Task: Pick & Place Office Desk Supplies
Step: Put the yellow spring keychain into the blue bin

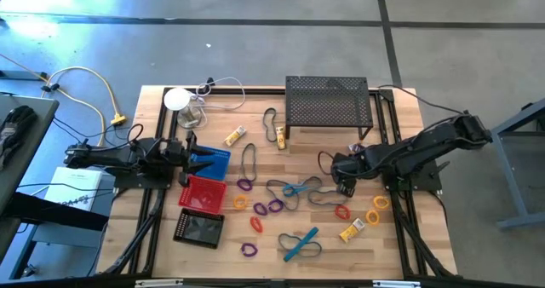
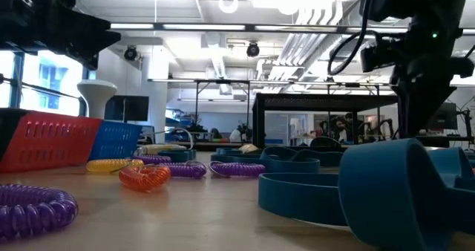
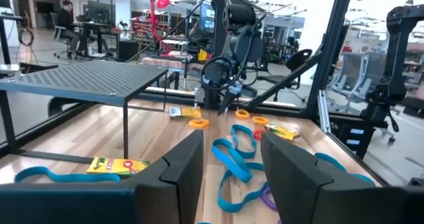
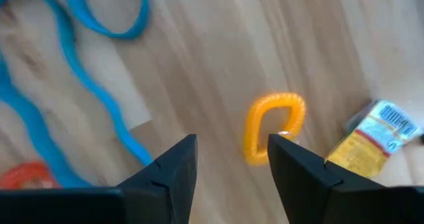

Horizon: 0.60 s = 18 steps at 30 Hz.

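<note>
Right gripper (image 4: 228, 164) – fingers apart, nothing between them, hanging over bare wood just short of an orange ring (image 4: 273, 126). A yellow-and-white tube (image 4: 379, 139) lies just beside that ring; a blue loop (image 4: 79, 85) winds across the boards on the other side, with a red ring (image 4: 26, 175) at its end. From above, this gripper (image 1: 345, 184) sits right of centre, between the shelf (image 1: 328, 103) and the scattered supplies.

Left gripper (image 3: 228, 161) – fingers also apart and empty, held over the bins at the table's left edge, pointing across the table toward the right arm.

Count from the high view, where the tangles allow:
- orange rings: three, plus two red ones, loose across the middle and right
- purple rings: four, e.g. one near the front edge (image 1: 248, 250)
- tubes: four – one left of the shelf (image 1: 235, 135), one at its front-left corner (image 1: 281, 136), one at its front-right corner, one at front right (image 1: 352, 230)
- loops: several black and blue, overlapping; exact number cannot be told
- bins: blue (image 1: 213, 161), red (image 1: 203, 192), black (image 1: 199, 229), in a row at left.

Table (image 1: 400, 262) is pale wood planks in a black frame. White round device (image 1: 178, 99) with cable at back left. Grey concrete floor around; behind, an open workshop with desks and a seated person (image 3: 65, 20).
</note>
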Each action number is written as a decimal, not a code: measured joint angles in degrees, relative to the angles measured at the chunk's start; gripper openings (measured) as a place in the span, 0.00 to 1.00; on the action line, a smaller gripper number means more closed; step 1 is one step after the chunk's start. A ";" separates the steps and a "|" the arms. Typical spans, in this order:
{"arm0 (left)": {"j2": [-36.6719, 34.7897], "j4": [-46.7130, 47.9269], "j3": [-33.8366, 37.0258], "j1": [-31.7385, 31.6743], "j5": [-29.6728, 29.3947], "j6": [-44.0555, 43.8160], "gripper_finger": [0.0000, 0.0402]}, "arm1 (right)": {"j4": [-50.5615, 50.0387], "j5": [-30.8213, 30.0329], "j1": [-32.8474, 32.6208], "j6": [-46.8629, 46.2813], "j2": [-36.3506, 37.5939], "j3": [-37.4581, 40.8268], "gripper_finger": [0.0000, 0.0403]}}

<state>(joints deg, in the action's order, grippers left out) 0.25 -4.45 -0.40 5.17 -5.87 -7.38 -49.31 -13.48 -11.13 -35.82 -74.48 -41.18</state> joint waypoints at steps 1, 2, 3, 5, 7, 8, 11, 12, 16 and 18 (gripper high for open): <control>0.00 0.00 0.00 0.00 0.00 0.00 0.37 | 0.86 -0.08 0.18 0.02 0.00 0.64 0.43; 0.00 0.00 0.00 0.00 0.00 0.02 0.37 | 1.87 0.07 0.41 0.05 0.00 1.46 0.43; 0.00 0.00 0.00 0.00 0.00 0.15 0.37 | 2.68 0.24 0.55 0.07 0.00 2.33 0.43; 0.00 0.00 0.00 0.00 0.00 0.76 0.37 | 3.84 0.10 0.81 -0.24 0.00 4.21 0.43; 0.00 0.00 0.00 -0.03 0.00 1.23 0.37 | 6.03 -0.01 0.98 -1.55 0.00 5.96 0.43; 0.00 0.00 0.00 -0.04 0.00 1.31 0.37 | 7.27 0.09 0.96 -2.33 0.00 6.64 0.43; 0.00 0.00 0.00 -0.04 0.00 1.33 0.37 | 8.91 -0.88 1.13 -3.39 0.00 7.80 0.43; 0.00 -0.03 0.00 -0.04 0.00 1.33 0.37 | 9.21 -1.53 1.13 -3.44 0.00 8.12 0.43; 0.02 -2.54 0.00 -0.04 0.00 1.36 0.37 | 11.65 -5.95 1.39 -3.06 -0.59 10.26 0.43; 0.02 -5.06 0.00 -0.04 0.00 1.36 0.37 | 12.61 -6.52 2.15 -2.98 -0.59 11.37 0.43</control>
<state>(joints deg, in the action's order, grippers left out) 0.27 -9.50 -0.40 5.13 -5.87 -6.02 -36.70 -20.01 -8.98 -38.80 -75.07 -29.81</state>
